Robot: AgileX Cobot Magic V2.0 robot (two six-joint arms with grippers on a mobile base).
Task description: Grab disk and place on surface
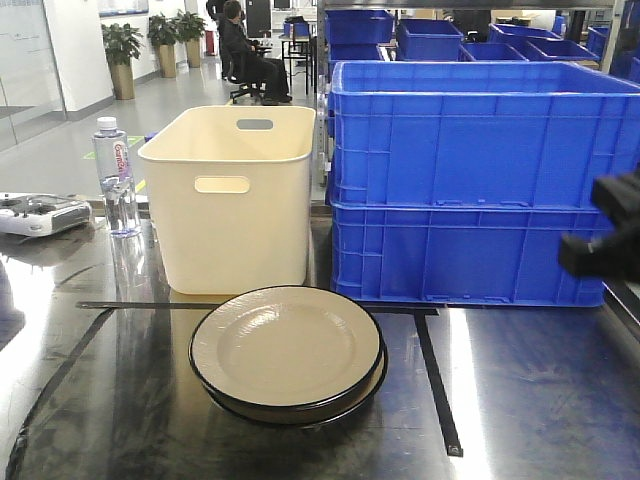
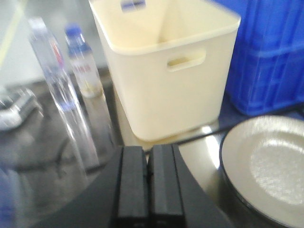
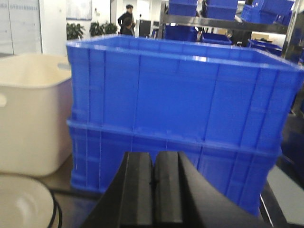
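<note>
The disk [image 1: 285, 350], seemingly stiff, light and slick, sits apparently stacked on another on the tabletop [image 1: 520, 400] before the cream bin [image 1: 235, 200], best pinched at its rim; left tool [image 2: 148, 152] and right tool [image 3: 153, 156] are closed, empty.

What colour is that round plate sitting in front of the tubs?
The plate is cream with a black rim, clearest in the front-facing view.

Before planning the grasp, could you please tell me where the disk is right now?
In the front view the disk sits centre-front on the dark tabletop, just before the cream bin.
</note>
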